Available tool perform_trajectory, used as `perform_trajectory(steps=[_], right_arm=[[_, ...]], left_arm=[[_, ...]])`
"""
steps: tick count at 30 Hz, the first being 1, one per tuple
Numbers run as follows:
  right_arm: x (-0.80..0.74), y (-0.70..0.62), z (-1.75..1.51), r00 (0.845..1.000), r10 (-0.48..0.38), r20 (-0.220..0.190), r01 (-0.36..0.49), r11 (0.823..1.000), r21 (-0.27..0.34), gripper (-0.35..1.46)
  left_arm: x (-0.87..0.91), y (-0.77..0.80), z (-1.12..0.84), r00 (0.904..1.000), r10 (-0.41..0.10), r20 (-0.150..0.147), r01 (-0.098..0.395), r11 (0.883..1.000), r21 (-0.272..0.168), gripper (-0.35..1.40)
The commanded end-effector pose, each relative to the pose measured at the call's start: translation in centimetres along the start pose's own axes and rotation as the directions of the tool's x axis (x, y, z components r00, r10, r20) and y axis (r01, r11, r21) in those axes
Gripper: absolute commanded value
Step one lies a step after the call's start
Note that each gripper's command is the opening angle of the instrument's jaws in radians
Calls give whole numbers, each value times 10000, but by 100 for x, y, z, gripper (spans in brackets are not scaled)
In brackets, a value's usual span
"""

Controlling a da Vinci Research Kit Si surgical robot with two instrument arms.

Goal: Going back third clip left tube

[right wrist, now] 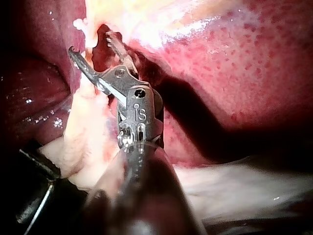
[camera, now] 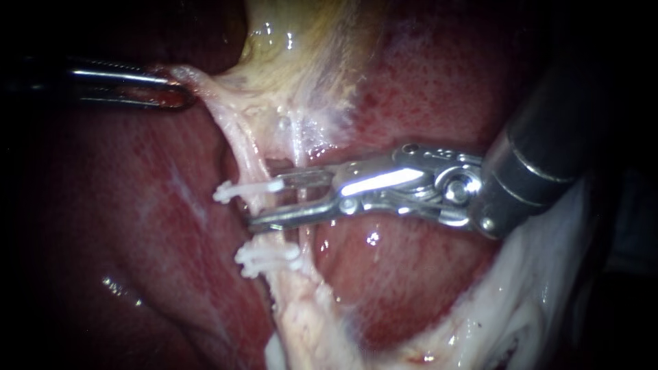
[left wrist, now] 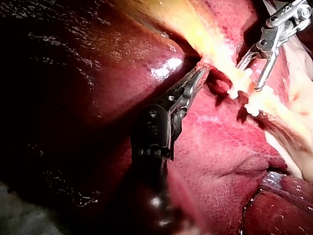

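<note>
Left instrument: the slender dark-shafted left instrument (camera: pixel 175 89) enters from the upper left. Its jaws are clamped on the edge of the pale yellowish tissue sheet (camera: pixel 295 62).
Right instrument: the silver, hinged right instrument (camera: pixel 271 203) holds its jaws narrowly parted, with the left tube crossing the gap between them.
Left tube: the pale, stringy left tube (camera: pixel 240 147) runs downward over the dark red liver (camera: pixel 137 226).
Clips: the upper white plastic clip (camera: pixel 247 190) sits across the tube beside the upper jaw. The lower white clip cluster (camera: pixel 267 259) lies just beyond the lower jaw.
</note>
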Motion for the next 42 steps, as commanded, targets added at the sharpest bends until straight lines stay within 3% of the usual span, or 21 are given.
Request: perform_trajectory(steps=[1, 5, 9, 10, 13, 17, 22, 31, 42], right_arm=[[-2, -1, -3, 9996, -271, 38, 271, 9996, 6, 50], [-9, -11, -22, 9818, -1891, 151, 1893, 9818, -124, 50], [-15, -21, -44, 9374, -3341, 981, 3387, 9403, -342, 50], [-16, -23, -51, 9183, -3735, 1311, 3817, 9233, -426, 50], [-19, -29, -70, 8872, -4253, 1788, 4396, 8969, -482, 50], [-20, -32, -93, 8608, -4718, 1912, 4884, 8712, -490, 50], [-18, -35, -120, 8506, -4887, 1941, 5067, 8604, -543, 50], [-19, -38, -142, 8529, -4842, 1952, 5032, 8621, -603, 50], [-21, -39, -149, 8530, -4839, 1956, 5030, 8621, -606, 50]], left_arm=[[0, 0, 0, 10000, 2, 1, -2, 10000, -5, -35], [0, 0, -2, 10000, 6, 4, -6, 10000, -14, -35], [-1, -1, -3, 10000, 9, 6, -9, 10000, -23, -35], [-1, -1, -3, 10000, 9, 6, -9, 10000, -23, -35], [-1, -1, -3, 10000, 9, 7, -9, 10000, -24, -35], [-1, -1, -3, 10000, 9, 7, -9, 10000, -24, -35], [-1, -1, -3, 10000, 10, 7, -10, 10000, -26, -35], [-4, -2, 0, 10000, 23, -6, -23, 10000, 31, -35], [-24, -15, 36, 9999, 153, -34, -153, 9997, 168, -35]])
